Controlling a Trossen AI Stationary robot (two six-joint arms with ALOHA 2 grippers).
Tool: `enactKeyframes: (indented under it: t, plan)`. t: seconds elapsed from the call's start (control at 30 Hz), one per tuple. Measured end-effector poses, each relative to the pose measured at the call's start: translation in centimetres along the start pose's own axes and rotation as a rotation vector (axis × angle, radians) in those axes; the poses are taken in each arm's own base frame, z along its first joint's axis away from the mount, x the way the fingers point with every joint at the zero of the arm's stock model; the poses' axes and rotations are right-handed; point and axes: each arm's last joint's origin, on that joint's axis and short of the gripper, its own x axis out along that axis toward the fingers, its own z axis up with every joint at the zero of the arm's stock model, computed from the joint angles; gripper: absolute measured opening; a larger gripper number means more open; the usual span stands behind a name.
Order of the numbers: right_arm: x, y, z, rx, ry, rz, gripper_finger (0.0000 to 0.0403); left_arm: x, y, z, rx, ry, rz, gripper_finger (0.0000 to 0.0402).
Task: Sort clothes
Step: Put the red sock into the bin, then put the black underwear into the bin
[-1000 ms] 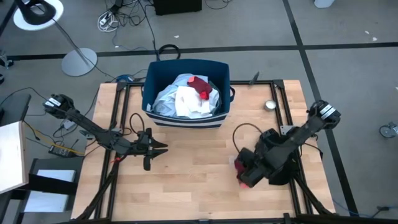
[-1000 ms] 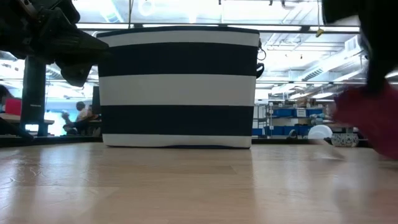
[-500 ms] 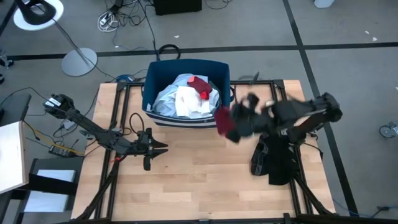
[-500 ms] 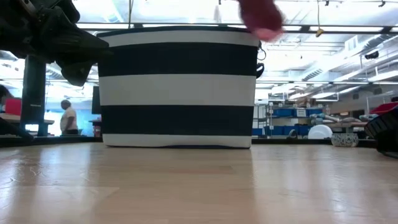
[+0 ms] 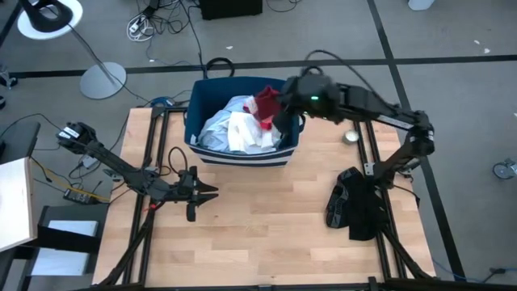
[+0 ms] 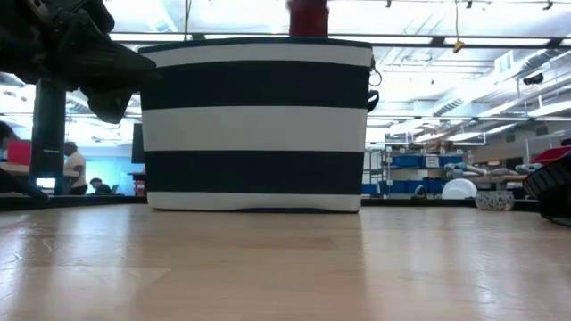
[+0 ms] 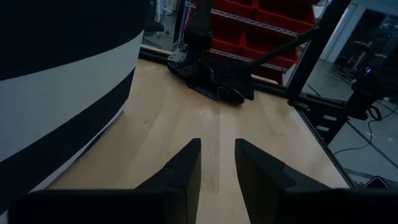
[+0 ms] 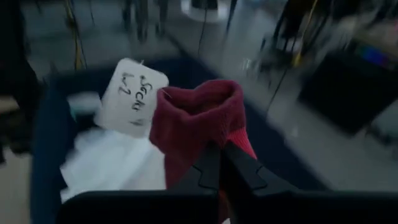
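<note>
Right end effector (image 5: 279,109), pinching a dark red knitted sock (image 5: 265,103) above the navy white-striped fabric bin (image 5: 242,153) of clothes: drop-off step; next, release inside the rim.

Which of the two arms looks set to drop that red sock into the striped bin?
The right. Its gripper is shut on the red sock and hangs over the bin, above the clothes inside. The left gripper waits open and empty in front of the bin.
</note>
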Motion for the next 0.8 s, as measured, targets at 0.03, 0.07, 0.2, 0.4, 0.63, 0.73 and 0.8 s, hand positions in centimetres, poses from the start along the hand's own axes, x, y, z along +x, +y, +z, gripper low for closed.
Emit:
enactKeyframes:
  t: [0.03,0.07,0.2,0.4,0.63,0.73,0.8]
  plan:
    - [1.0,0.0,-0.5,0.005,0.044,0.007,0.0006,0.0,0.0,0.0,0.001,0.001,0.001,0.0103]
    - [2.1,0.1,-1.0,0.007,0.093,0.018,0.0008,0.0,0.0,0.0,0.001,0.001,0.001,0.0103]
    - [5.8,0.9,-2.9,0.012,0.242,0.078,0.0035,0.0,0.0,0.0,0.002,0.001,0.001,0.0104]
    - [7.3,0.7,-3.3,0.040,0.257,0.070,0.0106,0.0,0.0,-0.1,0.002,0.005,0.002,0.0104]
    - [1.9,-1.3,-1.5,0.092,0.171,0.079,0.0158,0.0,0.1,-0.1,0.007,0.012,0.005,0.0104]
    - [-1.2,-1.8,-1.8,0.174,0.215,0.086,0.0162,0.0,0.1,-0.2,0.007,0.014,0.006,0.0104]
    - [-3.3,-1.9,-2.5,0.213,0.275,0.090,0.0162,0.0,0.1,-0.1,0.005,0.013,0.005,0.0104]
